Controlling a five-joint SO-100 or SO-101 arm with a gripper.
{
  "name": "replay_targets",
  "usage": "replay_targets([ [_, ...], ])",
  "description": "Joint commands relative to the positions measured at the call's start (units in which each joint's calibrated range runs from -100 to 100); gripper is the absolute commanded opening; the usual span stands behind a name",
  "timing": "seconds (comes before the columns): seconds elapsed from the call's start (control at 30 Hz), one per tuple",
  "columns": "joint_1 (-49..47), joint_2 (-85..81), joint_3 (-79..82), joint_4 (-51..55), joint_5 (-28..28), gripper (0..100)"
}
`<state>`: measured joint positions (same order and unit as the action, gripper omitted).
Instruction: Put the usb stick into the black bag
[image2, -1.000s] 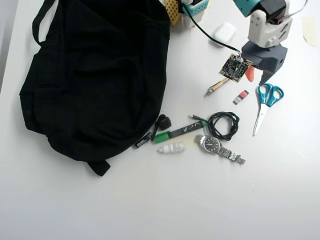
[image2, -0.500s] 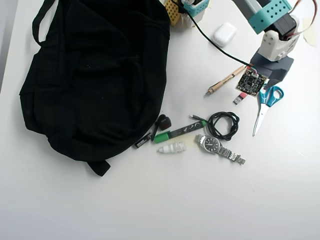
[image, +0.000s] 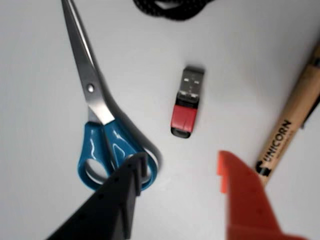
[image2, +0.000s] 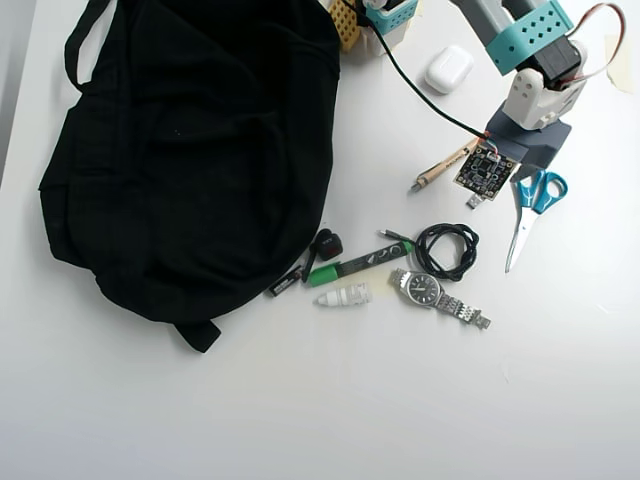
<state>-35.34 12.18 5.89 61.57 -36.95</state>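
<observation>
Wrist view: plain white bench, nothing of the room visible. One small usb stick, red body with silver metal end, lying flat, metal end pointing up the frame. One pair of blue-handled steel scissors to its left. One wooden pen printed "UNICORN" at right. One black cord, partly cut off at top. Claw: one black finger, one orange finger, spread apart, empty, above the bench just below the stick.

Overhead view: white bench. One large floppy black fabric bag at left, well apart from the stick, which peeks out beneath the wrist circuit board. One steel wristwatch. One green marker. One white earbud case.
</observation>
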Motion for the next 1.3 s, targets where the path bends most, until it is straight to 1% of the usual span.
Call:
replay_targets([
  [0.0,-0.19,-0.48,-1.84,0.10,0.45,32],
  [0.1,-0.56,-0.48,-1.75,-0.07,0.45,38],
  [0.33,-0.64,0.94,-1.75,-0.41,0.35,35],
  [0.57,-0.49,6.66,-2.29,-8.77,0.40,35],
  [0.8,-0.26,7.49,-2.38,-9.63,0.40,35],
  [1.03,-0.41,10.98,-0.59,-16.00,0.40,35],
  [1.27,-0.34,12.14,-0.68,-16.26,0.35,35],
])
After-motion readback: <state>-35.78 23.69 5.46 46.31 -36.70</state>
